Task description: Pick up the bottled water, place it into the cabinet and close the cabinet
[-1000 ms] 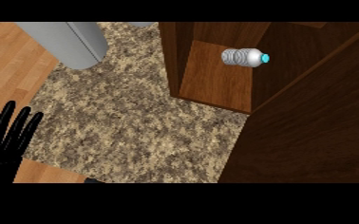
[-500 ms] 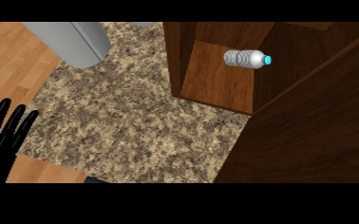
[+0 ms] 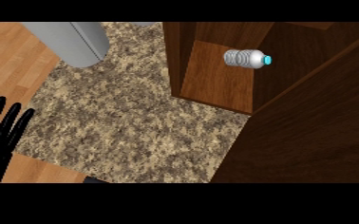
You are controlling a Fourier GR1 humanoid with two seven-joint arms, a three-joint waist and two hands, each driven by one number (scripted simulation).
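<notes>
The bottled water [image 3: 247, 59], clear with a blue cap, lies on its side on the shelf inside the wooden cabinet [image 3: 210, 83], cap pointing right. The cabinet's dark door [image 3: 301, 133] stands open and fills the lower right of the head view. My left hand [image 3: 13, 126] shows only as straight black fingers at the left edge, far from the bottle and holding nothing. My right hand does not show.
A grey rounded object stands at the upper left by the speckled granite counter [image 3: 133, 123]. Wooden floor [image 3: 21, 61] lies beyond the counter's left edge. The cabinet's left wall [image 3: 179, 61] stands upright along the counter.
My left hand has slid left, most of it out of the picture. The view has shifted slightly; the bottle stays lying on the shelf.
</notes>
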